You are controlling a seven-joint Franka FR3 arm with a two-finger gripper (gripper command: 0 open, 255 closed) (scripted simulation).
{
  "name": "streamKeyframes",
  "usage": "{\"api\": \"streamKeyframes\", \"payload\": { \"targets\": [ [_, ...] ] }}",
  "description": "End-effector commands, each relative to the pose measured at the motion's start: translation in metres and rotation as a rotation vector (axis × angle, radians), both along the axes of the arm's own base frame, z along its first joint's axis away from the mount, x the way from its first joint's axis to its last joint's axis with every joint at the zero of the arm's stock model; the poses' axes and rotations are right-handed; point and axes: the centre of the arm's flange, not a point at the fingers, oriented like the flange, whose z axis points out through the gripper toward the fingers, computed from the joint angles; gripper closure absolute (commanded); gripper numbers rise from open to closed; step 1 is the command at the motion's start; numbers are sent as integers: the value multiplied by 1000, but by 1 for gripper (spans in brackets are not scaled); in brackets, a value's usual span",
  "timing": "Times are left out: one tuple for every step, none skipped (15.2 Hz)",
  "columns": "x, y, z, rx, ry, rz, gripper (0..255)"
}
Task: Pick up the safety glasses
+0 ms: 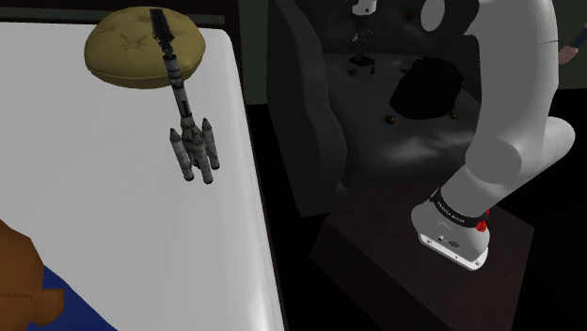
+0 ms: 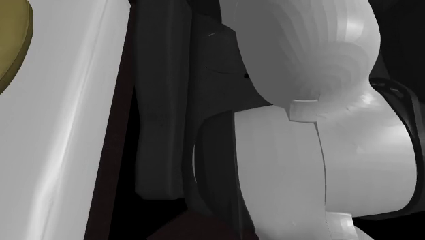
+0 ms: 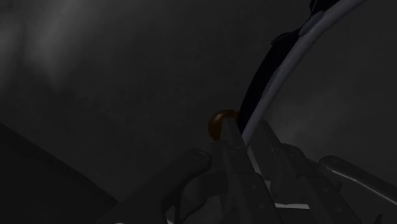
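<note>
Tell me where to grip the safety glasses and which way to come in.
Probably the curved grey band of the safety glasses, where it runs between the fingertips: it looks thin there, while the rest of the frame curves away. Come straight in along the wrist camera's line of sight, closing across the band's width. That view is dim, so confirm the pose first.

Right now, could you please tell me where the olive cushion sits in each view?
Shoulder view: the olive cushion lies upper left, under the tip of the grey rocket model.
Second exterior view: a sliver at the upper left edge.
Wrist view: faces a dark grey surface and a curved grey band.
Shared landmark: the white surface under it.
</note>
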Motion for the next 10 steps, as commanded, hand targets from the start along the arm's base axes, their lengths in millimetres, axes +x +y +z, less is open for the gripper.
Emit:
{"api": "streamKeyframes", "payload": {
  "targets": [
    [2, -5, 19, -16, -25, -1, 255],
    [2, -5, 24, -16, -25, -1, 255],
    [2, -5, 29, -16, -25, -1, 255],
    [2, -5, 35, -16, -25, -1, 255],
    [2, -5, 40, -16, -25, -1, 255],
    [2, -5, 45, -16, -25, -1, 255],
    [2, -5, 50, -16, -25, -1, 255],
    [2, -5, 56, -16, -25, -1, 255],
    [2, -5, 56, -16, -25, -1, 255],
    [2, -5, 56, -16, -25, -1, 255]
  ]
}}
